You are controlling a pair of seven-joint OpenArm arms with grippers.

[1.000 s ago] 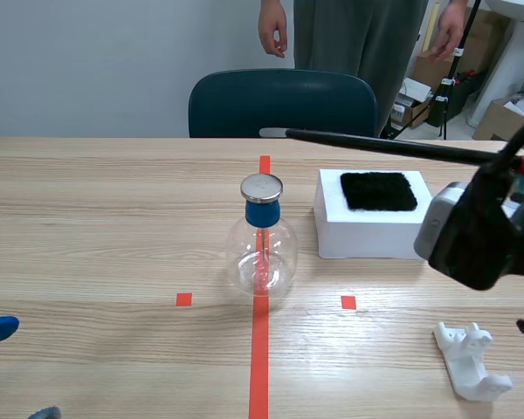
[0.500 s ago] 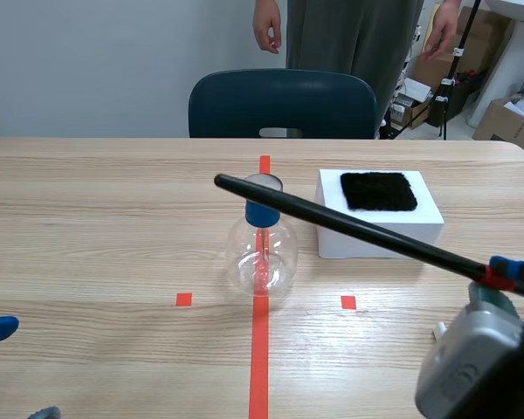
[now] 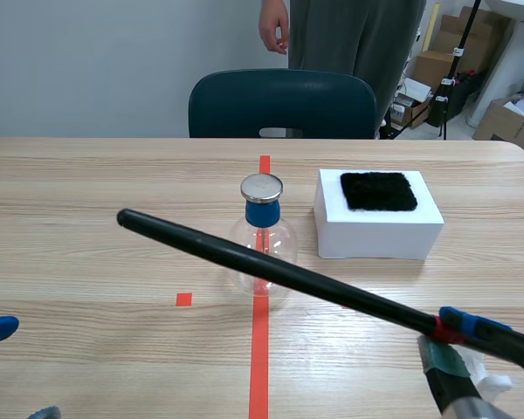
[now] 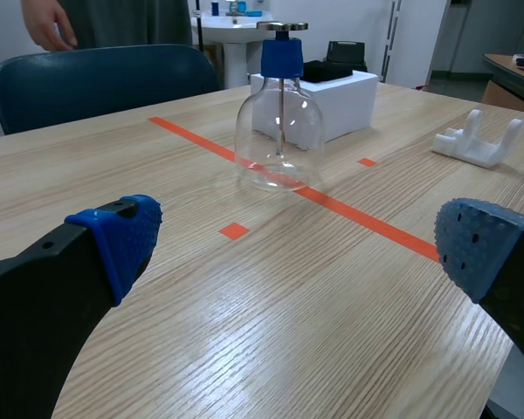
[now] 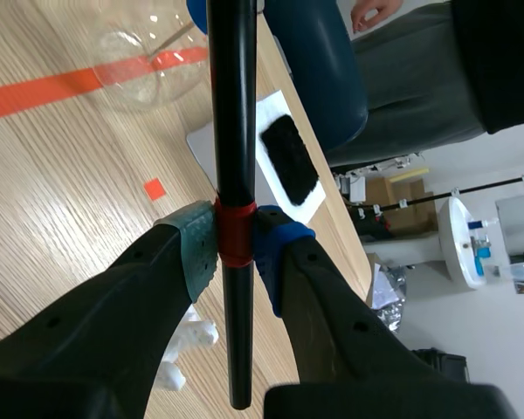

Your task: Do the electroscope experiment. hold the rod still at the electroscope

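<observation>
Rod [image 3: 271, 269] gripped in the right hand [image 5: 236, 246], slanting ahead past the electroscope [image 3: 262, 212].
Left hand [image 4: 301, 246] is spread and empty; the right pinches the rod at the red band [image 3: 437, 326] near its back end, and the long black shaft runs ahead across the glass bulb (touching or not, cannot tell). Probably stiff, light and smooth, with much leverage, so grip there.

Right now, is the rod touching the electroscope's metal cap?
Apart. Scene view: the rod crosses the flask below the metal cap, blue collar showing between them.

Black rod [image 3: 271, 269] w/ red band slants across front of electroscope [image 3: 263, 218]: clear flask, blue cap, upright.
</observation>
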